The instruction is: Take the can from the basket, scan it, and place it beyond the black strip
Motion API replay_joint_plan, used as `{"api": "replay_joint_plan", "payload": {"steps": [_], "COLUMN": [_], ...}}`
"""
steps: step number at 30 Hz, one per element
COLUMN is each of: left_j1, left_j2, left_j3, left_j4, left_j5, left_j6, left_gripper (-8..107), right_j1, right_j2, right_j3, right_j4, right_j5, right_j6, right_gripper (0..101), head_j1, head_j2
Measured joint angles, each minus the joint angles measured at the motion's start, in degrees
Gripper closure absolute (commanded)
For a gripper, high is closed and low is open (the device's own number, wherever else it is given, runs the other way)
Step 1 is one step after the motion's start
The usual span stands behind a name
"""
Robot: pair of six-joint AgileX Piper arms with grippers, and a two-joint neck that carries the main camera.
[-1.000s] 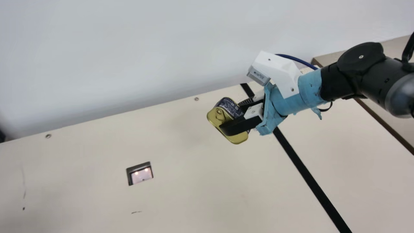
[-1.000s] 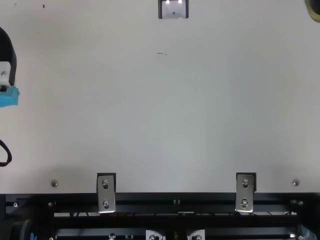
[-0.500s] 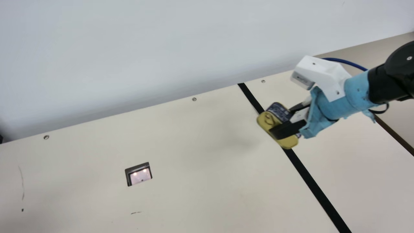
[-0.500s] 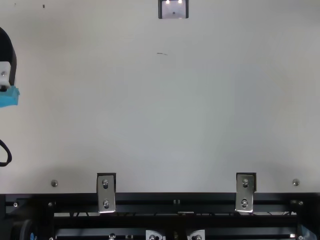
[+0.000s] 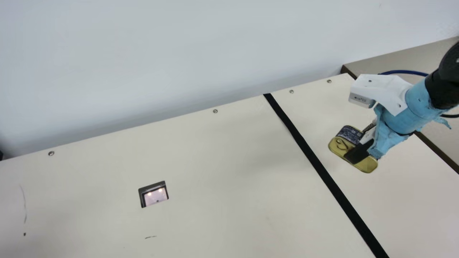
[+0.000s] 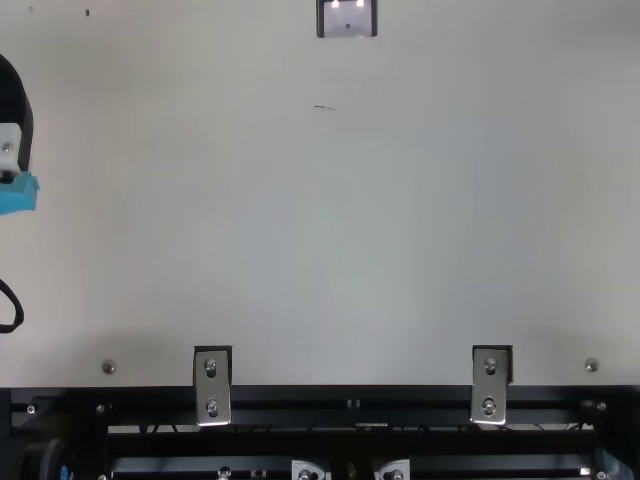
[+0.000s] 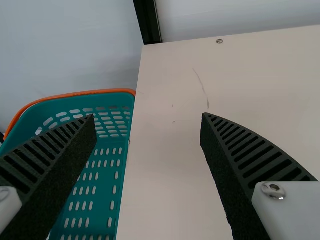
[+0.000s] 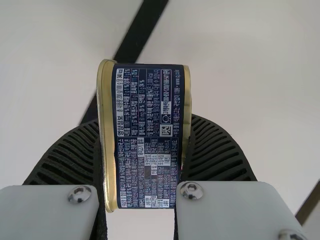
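Black strip (image 5: 322, 172) crosses cream table (image 5: 233, 161); seemingly wall (image 5: 179, 53) behind.

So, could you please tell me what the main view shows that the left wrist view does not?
Main, not left wrist: the right gripper shut on the can, the black strip and the small lit window.
Left wrist, not main: the open left gripper and the teal basket.
Both: the cream table and the pale wall.
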Motion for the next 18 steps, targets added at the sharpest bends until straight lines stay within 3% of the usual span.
{"api": "replay_joint_plan", "payload": {"steps": [9, 18], "left_j1": [0.00, 0.00], "left_j2": [0.00, 0.00], "left_j3": [0.00, 0.00], "left_j4": [0.00, 0.00], "left_j5": [0.00, 0.00], "left_j6": [0.00, 0.00], "left_gripper": [9, 9], "right_j1": [1.65, 2.28], "right_j2": [3.82, 5.40], "right_j3": [0.64, 3.08], "right_j4": [-7.14, -7.52], "right_j5": [-2.04, -4.78], "right_j6": [2.79, 3.89], "right_gripper": [101, 101], "head_j1": [0.00, 0.00], "head_j2": [0.00, 0.00]}}
